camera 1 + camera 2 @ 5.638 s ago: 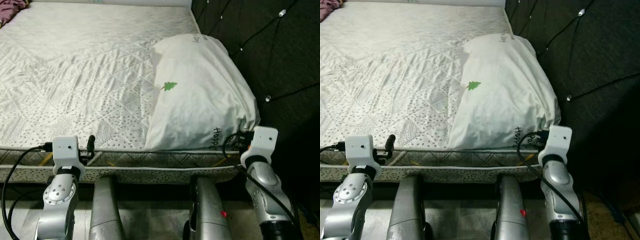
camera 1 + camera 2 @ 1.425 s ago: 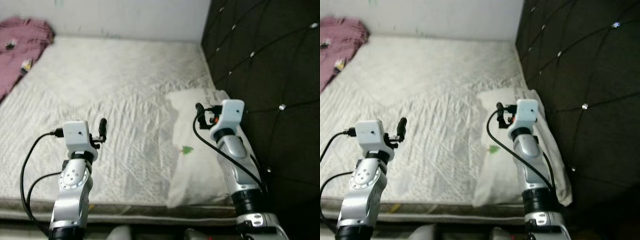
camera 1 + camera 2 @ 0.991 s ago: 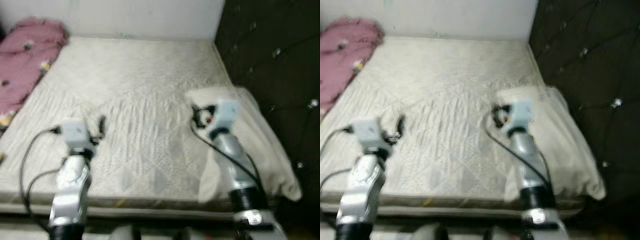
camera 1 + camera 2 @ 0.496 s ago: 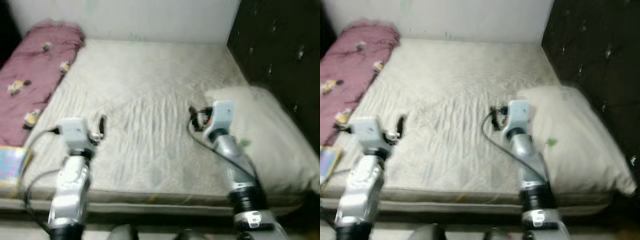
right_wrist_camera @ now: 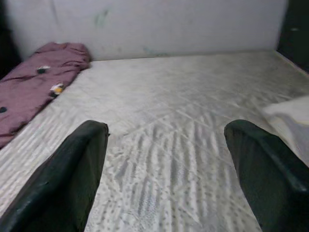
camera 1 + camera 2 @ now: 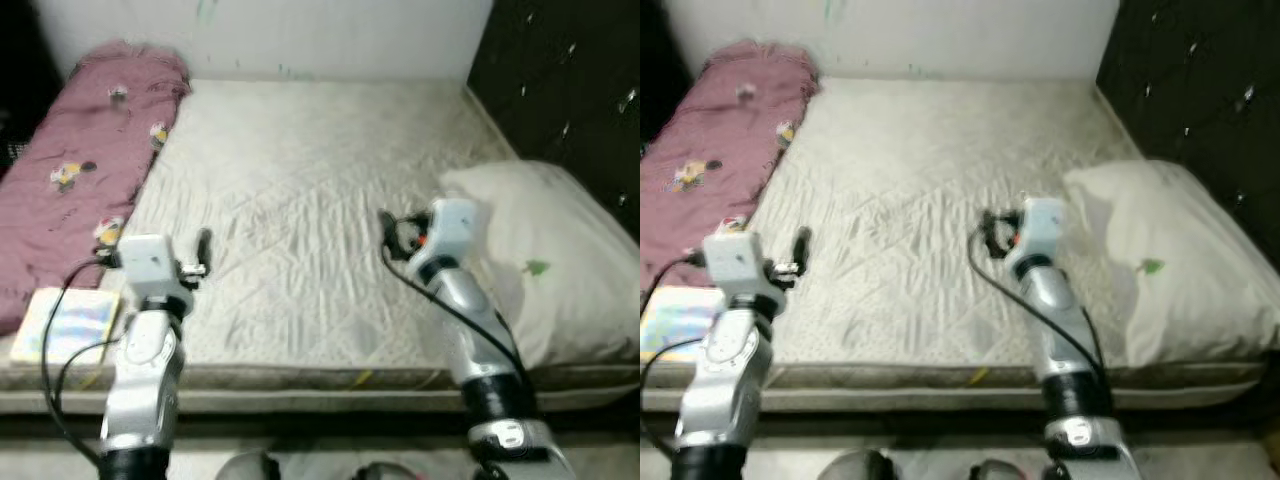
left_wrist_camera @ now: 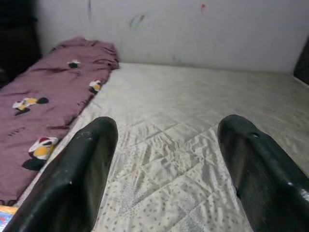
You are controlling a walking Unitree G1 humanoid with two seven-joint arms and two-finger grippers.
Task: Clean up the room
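Note:
A white pillow (image 6: 545, 270) with a small green tree print lies at the right end of the quilted white mattress (image 6: 310, 180). Along the mattress's left side stretches a crumpled maroon blanket (image 6: 90, 150) with cartoon prints. A colourful book (image 6: 65, 325) rests on the front left corner of the bed. My left gripper (image 6: 203, 245) hovers over the front left of the mattress, open and holding nothing (image 7: 166, 130). Just left of the pillow, my right gripper (image 6: 388, 228) is raised over the mattress, open as well (image 5: 166, 130).
A dark tufted headboard (image 6: 560, 70) rises on the right behind the pillow. A white wall (image 6: 300, 35) closes the far side of the bed. The mattress's front edge (image 6: 330, 378) runs across just before my arms.
The camera has swung left and higher, so the pillow slid to the right while the blanket and book came into view. Both arms rose from the bed's edge to above the mattress.

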